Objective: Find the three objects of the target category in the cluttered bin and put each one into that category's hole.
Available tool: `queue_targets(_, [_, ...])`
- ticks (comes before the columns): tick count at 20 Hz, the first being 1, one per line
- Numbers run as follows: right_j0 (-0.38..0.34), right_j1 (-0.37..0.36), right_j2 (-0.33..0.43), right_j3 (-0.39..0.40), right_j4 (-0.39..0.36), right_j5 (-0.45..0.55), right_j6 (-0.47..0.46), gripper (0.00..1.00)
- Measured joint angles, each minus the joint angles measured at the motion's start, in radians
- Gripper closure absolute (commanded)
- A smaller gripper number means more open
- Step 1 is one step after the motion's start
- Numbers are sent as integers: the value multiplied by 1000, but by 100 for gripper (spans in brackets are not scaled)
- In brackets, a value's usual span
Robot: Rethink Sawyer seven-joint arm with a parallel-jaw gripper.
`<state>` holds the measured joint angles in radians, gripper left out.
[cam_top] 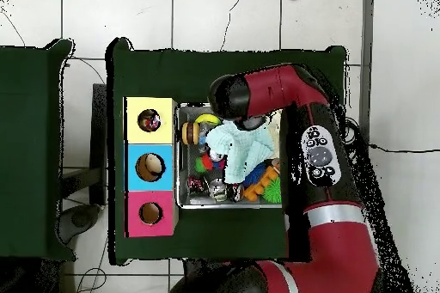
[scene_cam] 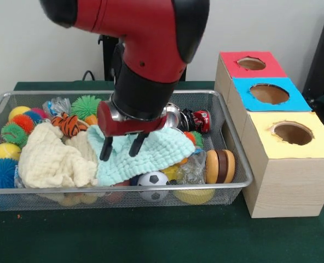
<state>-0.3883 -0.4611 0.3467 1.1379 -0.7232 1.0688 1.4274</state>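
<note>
The yellow box shows things inside from overhead, progress unclear; the cluttered bin (scene_cam: 236, 164) sits full on the green surface (scene_cam: 151, 235), gripper (scene_cam: 122, 148) fingers (scene_cam: 105, 149) spread over a mint cloth (scene_cam: 151, 150).

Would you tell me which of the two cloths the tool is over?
The mint-green cloth; the cream cloth lies beside it, clear of the tool.

You see a glossy red arm (scene_cam: 145, 27) with black joints, a silver wrist ring, a button panel (cam_top: 319, 154), and a red end effector (scene_cam: 122, 148) with black fingers.
</note>
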Motion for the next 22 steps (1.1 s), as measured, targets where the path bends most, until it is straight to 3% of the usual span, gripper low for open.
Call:
queue_targets(9, [-55,-53,-3,73,-10,-44,0,0])
queue_targets(18, [-102,-10,-46,122,-59,-234,0,0])
queue_targets(22, [-122,18,-54,137,-56,-254,0,0])
